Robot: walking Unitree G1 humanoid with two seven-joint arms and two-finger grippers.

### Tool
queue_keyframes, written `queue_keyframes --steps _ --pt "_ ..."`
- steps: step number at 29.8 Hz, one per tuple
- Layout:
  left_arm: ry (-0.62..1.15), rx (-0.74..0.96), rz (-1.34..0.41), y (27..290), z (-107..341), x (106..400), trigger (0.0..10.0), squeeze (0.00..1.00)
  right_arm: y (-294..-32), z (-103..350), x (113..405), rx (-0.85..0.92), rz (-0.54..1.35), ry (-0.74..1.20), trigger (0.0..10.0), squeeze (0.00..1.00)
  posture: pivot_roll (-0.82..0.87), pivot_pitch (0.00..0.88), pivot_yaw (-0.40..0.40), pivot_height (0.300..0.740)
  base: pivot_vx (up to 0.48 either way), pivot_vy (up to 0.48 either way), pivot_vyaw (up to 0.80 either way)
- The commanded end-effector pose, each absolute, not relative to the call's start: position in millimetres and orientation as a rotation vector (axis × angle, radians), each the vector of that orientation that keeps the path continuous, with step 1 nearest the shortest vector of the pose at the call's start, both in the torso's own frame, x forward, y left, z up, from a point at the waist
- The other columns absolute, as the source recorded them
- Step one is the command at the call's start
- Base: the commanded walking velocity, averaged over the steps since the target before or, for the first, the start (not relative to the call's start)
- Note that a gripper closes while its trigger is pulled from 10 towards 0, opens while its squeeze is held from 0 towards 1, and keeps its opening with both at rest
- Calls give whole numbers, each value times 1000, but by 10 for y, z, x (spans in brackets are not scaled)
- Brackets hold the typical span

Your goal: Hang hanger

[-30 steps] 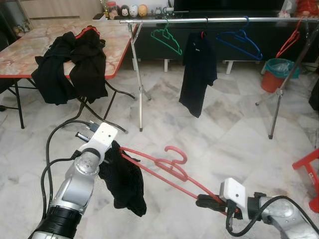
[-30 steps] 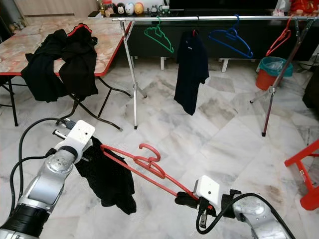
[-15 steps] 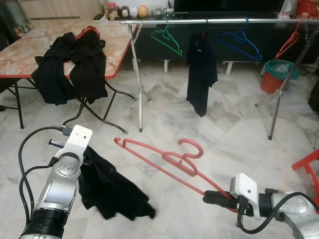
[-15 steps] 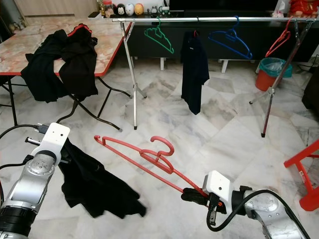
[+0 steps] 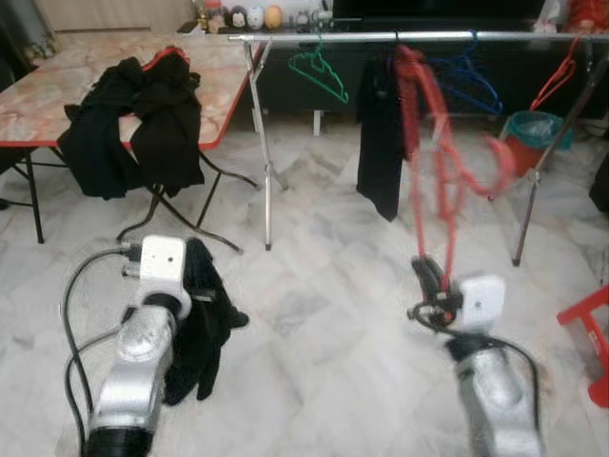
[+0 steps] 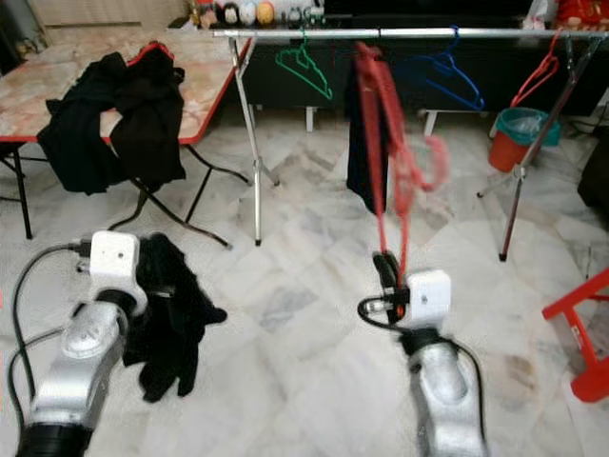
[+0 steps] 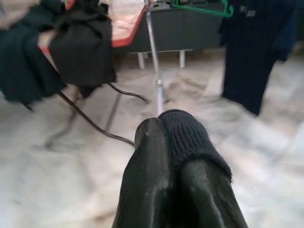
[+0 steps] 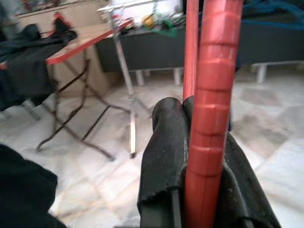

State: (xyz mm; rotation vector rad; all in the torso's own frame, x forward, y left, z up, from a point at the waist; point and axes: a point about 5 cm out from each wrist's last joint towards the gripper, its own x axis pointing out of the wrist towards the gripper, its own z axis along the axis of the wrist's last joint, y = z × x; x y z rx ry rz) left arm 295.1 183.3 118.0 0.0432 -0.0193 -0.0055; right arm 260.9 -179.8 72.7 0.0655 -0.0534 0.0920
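Right gripper (image 5: 425, 276), fingers pinching the red hanger (image 5: 430, 152), holds it upright before the rail (image 5: 381, 37); left gripper (image 5: 195, 262), fingers clamping a black garment (image 5: 202, 319)

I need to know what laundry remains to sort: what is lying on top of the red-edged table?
Black garments are heaped on the table, draping over its front edge. How many pieces there are, and anything beneath them, cannot be seen because the cloth covers it.
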Motion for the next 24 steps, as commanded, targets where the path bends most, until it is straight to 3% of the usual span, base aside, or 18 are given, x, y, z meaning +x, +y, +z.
queue_keyframes --steps 1,13,24 --pt "-71 -18 25 1872 1192 2929 10000 0 -1715 721 2573 51 56 -92 10000 0 -18 12 64 740 0 0 0" --pt "-88 -20 -2 1785 1197 3012 10000 0 -1617 444 2524 78 -57 21 10000 0 -45 0 79 740 0 0 0" --pt "-80 -20 -7 1773 1160 2978 10000 0 -1543 493 2563 55 -38 -12 10000 0 -31 7 83 740 0 327 0"
